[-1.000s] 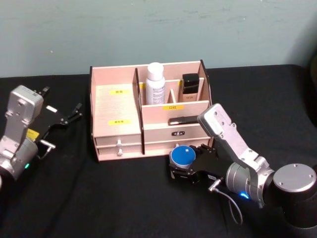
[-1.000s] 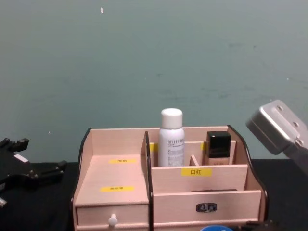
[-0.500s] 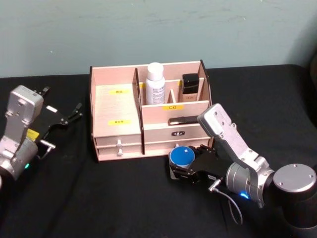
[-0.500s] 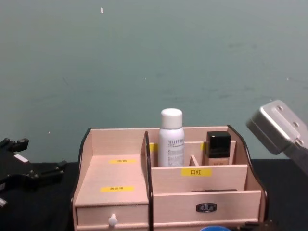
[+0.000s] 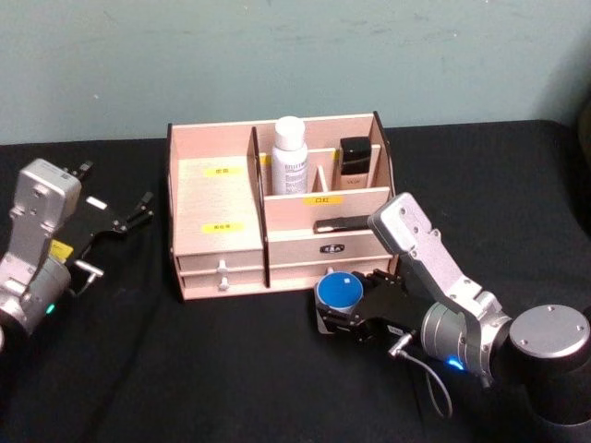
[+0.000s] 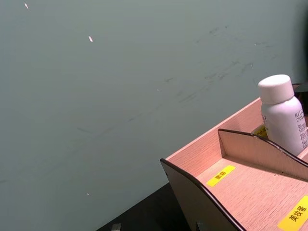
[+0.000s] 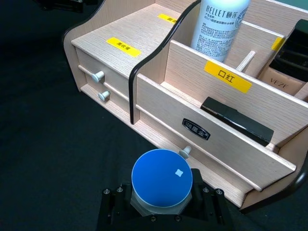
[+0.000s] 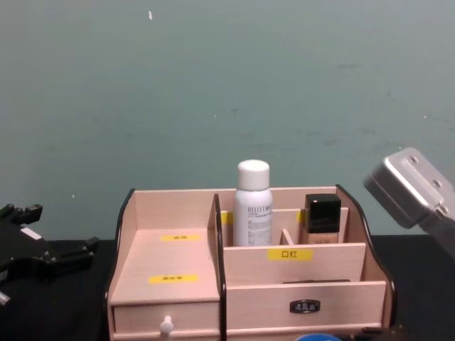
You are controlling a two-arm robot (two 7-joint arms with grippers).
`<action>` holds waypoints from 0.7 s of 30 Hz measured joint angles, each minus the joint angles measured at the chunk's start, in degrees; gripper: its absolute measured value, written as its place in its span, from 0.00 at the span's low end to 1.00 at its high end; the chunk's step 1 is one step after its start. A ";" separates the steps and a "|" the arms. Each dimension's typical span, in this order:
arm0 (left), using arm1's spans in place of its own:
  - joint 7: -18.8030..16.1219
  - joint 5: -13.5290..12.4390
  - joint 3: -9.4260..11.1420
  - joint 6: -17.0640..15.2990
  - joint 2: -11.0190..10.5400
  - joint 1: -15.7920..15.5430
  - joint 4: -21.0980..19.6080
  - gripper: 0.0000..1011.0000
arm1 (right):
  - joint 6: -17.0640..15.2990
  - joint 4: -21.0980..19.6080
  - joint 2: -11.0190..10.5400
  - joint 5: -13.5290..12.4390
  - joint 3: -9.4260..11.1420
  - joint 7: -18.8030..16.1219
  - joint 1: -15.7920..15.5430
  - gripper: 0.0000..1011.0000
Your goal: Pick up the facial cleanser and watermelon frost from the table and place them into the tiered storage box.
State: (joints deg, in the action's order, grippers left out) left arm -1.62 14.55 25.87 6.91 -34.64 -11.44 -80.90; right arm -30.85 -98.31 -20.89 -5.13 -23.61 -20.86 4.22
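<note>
The watermelon frost (image 5: 340, 291), a squat jar with a round blue lid, sits just in front of the tiered storage box (image 5: 212, 198), low over the black table. My right gripper (image 5: 342, 318) is shut on the jar's sides; the right wrist view has the watermelon frost (image 7: 162, 179) held between the black fingers (image 7: 111, 208). The facial cleanser (image 5: 289, 155), a tall white bottle, stands upright in a back compartment of the box, as the chest view also shows (image 8: 253, 202). At the far left my left gripper (image 5: 137, 210) rests open, apart from the box.
A beige bottle with a black cap (image 5: 355, 157) stands in the back right compartment beside the cleanser. A flat black item (image 7: 236, 118) lies in the front compartment. Drawer knobs (image 7: 98, 75) stick out from the box front. A teal wall stands behind.
The right gripper and the blue-lidded jar have stayed in place. The left arm has not moved.
</note>
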 joint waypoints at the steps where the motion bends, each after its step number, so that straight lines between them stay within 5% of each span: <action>1: 0.00 0.00 0.00 0.00 0.00 0.00 0.00 1.00 | 0.00 0.00 0.00 0.00 0.00 0.00 0.00 0.73; 21: 0.00 0.00 0.00 0.00 0.00 0.00 0.00 1.00 | 2.00 -0.21 -0.18 -1.25 0.87 -1.29 -0.41 0.73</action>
State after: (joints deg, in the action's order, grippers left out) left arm -1.62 14.55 25.86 6.91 -34.64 -11.44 -80.90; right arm -28.84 -98.52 -21.06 -6.39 -22.74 -22.14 3.81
